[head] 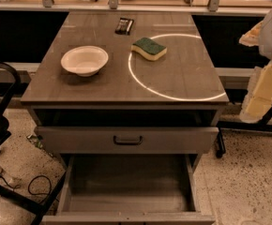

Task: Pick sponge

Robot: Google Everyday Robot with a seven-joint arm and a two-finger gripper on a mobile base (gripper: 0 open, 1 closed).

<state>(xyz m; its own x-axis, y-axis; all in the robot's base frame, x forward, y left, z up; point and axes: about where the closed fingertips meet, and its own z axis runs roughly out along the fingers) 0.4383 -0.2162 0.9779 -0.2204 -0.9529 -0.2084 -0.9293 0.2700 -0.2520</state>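
On the counter (183, 83) the sponge (149, 48) lies free, not picked yet. My gripper (262, 90) hangs off to the right, well apart; I cannot tell if it is clenched.

Item: grey wood-grain table (183, 78). Upper drawer (173, 139) shut, lower drawer (126, 191) pulled open.
We log three things on top:
- white bowl (84, 60), left half, upright
- sponge (149, 48), green top over yellow foam, right of bowl and apart from it, on far-left arc of bright ring of light (183, 99) cast on top
- small black packet (124, 26), near far edge, behind sponge

Gripper (260, 97): we place it off table's right side, clear of top.
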